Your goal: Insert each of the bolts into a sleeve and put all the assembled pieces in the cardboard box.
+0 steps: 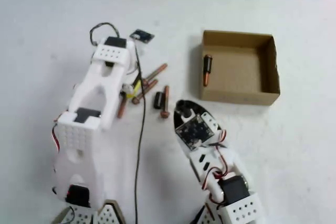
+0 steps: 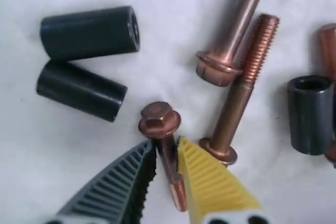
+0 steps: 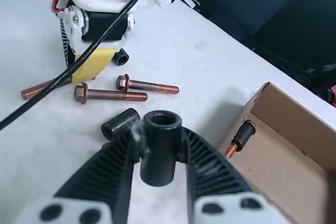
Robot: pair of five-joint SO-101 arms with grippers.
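1. The left gripper (image 2: 167, 148) is closed narrowly on the shank of a bolt (image 2: 159, 120), near the middle of the table (image 1: 294, 145).
2. The right gripper (image 3: 160, 136) holds a black sleeve (image 3: 159, 161) upright.
3. One assembled piece (image 1: 207, 70) lies in the cardboard box (image 1: 239, 98), by its left wall.

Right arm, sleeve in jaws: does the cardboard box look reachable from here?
Likely yes. The right arm holds the sleeve just off the cardboard box's near wall, with bare table between; the box is open-topped, one assembled piece inside.
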